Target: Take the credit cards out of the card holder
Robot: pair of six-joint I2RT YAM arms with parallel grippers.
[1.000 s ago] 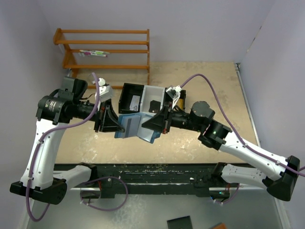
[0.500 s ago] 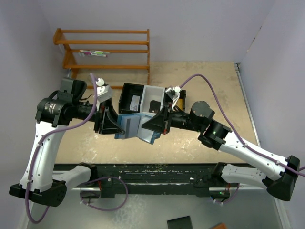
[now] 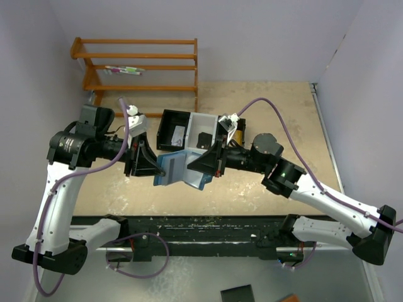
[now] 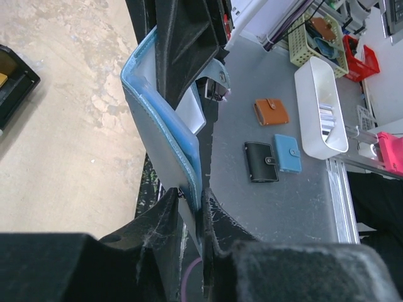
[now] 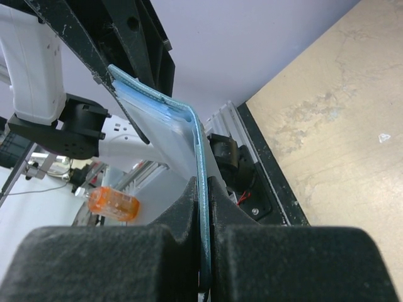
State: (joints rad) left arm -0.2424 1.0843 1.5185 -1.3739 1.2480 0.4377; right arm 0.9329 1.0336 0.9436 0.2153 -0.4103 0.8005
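The blue card holder hangs open above the table, held between both grippers. My left gripper is slightly open around its left flap and my right gripper is shut on its right flap. In the left wrist view the holder stands edge-on, with a pale inner pocket showing, and my left gripper is slightly open around its lower edge. In the right wrist view the holder bends over, and my right gripper clamps its blue edge. I cannot make out any credit cards inside the holder.
A black-and-white three-compartment tray sits just behind the holder, with small flat items in it. A wooden rack stands at the back left. A black rail runs along the near edge. Small wallets lie on a grey surface beyond it.
My left gripper has opened a little, and the holder's left flap looks about the same. The right arm has not moved.
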